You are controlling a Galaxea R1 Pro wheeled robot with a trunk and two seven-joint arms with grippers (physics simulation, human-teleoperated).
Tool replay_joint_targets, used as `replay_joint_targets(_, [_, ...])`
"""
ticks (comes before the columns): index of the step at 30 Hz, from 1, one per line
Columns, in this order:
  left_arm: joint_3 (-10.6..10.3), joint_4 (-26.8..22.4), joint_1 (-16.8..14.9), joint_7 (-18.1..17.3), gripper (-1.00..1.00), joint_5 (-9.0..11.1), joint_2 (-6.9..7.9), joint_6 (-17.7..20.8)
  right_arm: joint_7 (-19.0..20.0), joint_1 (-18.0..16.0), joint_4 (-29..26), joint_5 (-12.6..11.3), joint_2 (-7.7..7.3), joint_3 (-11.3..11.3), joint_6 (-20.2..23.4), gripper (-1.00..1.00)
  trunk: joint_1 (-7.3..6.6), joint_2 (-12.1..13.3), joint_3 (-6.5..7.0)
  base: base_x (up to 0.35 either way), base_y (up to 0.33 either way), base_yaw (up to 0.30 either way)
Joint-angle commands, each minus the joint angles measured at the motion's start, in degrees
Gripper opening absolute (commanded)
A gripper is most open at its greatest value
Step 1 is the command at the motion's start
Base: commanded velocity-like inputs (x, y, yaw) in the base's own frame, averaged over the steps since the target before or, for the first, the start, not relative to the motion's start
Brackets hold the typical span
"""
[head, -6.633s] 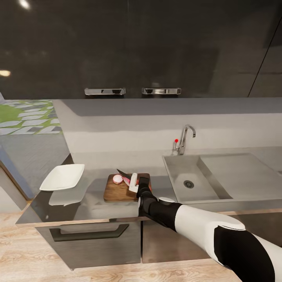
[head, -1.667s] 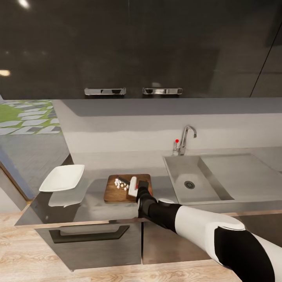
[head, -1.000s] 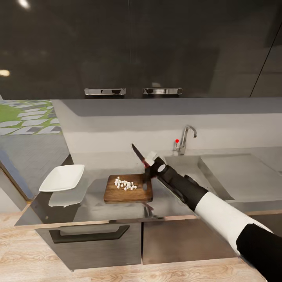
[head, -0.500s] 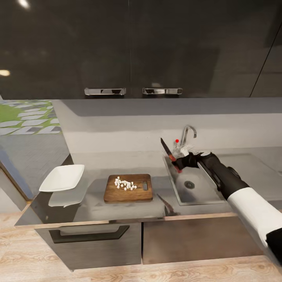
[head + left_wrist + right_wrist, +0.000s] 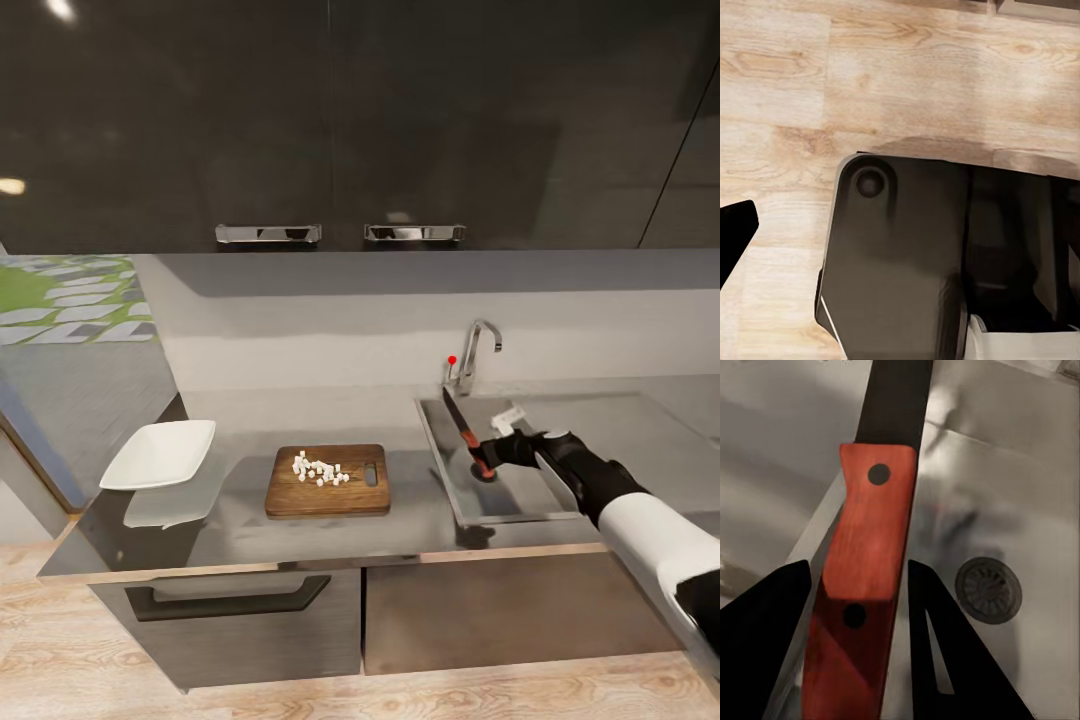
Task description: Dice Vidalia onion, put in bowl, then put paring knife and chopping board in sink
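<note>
The paring knife (image 5: 462, 420) hung over the sink (image 5: 530, 500), its red handle clamped between the fingers (image 5: 765, 622) of the right gripper (image 5: 487, 458), the dark blade pointing up and to the far left above the basin's left part. In the right wrist view the handle (image 5: 862, 577) ran between the two dark fingers, with the blade beyond it and the round drain (image 5: 988, 589) on the grey basin floor beside it. The chrome tap (image 5: 474, 352) with its red knob stood at the far edge of the sink. To the left, on the grey surface (image 5: 250, 530), the chopping board (image 5: 327, 481) lay flat with the diced onion (image 5: 318, 470) in a small pale heap on its middle. The white square bowl (image 5: 160, 452) sat well apart, further left, near the surface's left end. The left wrist view showed the wooden floor (image 5: 907, 75) and a dark part of the robot's base (image 5: 907, 262); whether the left fingers were apart or together could not be told.
</note>
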Motion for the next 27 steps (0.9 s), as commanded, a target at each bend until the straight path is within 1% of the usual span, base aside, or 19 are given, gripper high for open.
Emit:
replay_joint_targets(1, [0.2,-0.1,0.0,-0.5,1.00,0.5,-0.05,0.0,-0.1,-0.1,0.7,-1.6,-0.14,0.3,-0.3,-1.00,0.04,-0.1,-0.11,0.000,0.000,0.000])
replay_joint_targets(3, [0.2,-0.1,0.0,-0.5,1.00,0.5,-0.05,0.0,-0.1,-0.1,1.9,-3.4,-0.76,0.4,-1.1,-1.00,0.04,-0.1,-0.11,0.000,0.000,0.000])
replay_joint_targets(6, [0.2,-0.1,0.0,-0.5,1.00,0.4,-0.05,0.0,-0.1,-0.1,3.8,-5.3,-1.43,0.4,-1.6,-1.00,0.04,-0.1,-0.11,0.021,0.000,0.000])
replay_joint_targets(9, [0.2,-0.1,0.0,-0.5,1.00,0.4,-0.05,0.0,-0.2,-0.1,6.4,-6.2,-1.60,0.4,-2.3,-1.00,0.04,-0.1,-0.11,0.125,0.000,0.000])
replay_joint_targets(13, [0.2,-0.1,0.0,-0.5,1.00,0.4,-0.05,-0.1,-0.5,-0.1,10.0,-6.9,-1.62,0.4,-4.9,-1.00,0.04,-0.1,-0.11,0.239,0.000,0.000])
replay_joint_targets(17, [0.2,-0.1,0.0,-0.5,1.00,0.4,-0.05,-0.1,-0.7,-0.1,12.1,-9.1,-1.58,0.5,-5.8,-1.00,0.04,-0.1,-0.11,0.264,0.000,0.000])
replay_joint_targets(23, [0.2,-0.1,0.0,-0.5,1.00,0.4,-0.05,-0.1,-0.7,-0.1,14.1,-9.6,-1.41,0.5,-6.0,-1.00,0.04,-0.1,-0.11,0.222,0.000,0.000])
replay_joint_targets(27, [0.2,-0.1,0.0,-0.5,1.00,0.4,-0.05,-0.1,-0.7,-0.1,14.4,-9.7,-1.27,0.5,-6.0,-1.00,0.04,-0.1,-0.19,0.086,0.000,0.000])
